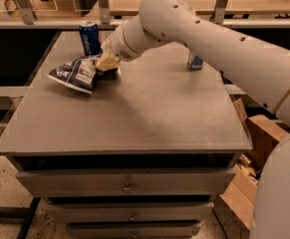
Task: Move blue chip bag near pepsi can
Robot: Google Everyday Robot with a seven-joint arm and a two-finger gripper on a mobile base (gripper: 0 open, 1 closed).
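Blue chip bag, a crumpled dark navy foil snack pouch with white panels of small print, sat at the far left of a flat grey tabletop. It was tilted, with its left end low near the tabletop's left edge and its right end raised. Just behind it, toward the back edge, stood the pepsi can, a short dark blue soda can with white vertical lettering and a silver top, upright. The can was near the bag's upper right part; whether they touched could not be told.

Right of the bag, the tan two-finger end effector was open at the right edge of the blue chip bag, low over the tabletop and just in front and to the right of the pepsi can. From it a thick white robot arm rose and swept rightward across the view.

Partly behind the arm, near the tabletop's right rear, stood a slim silver-and-blue can, well apart from the bag. Below the tabletop were grey drawers with small metal knobs. At the far right, brown cardboard boxes sat beside the drawers.
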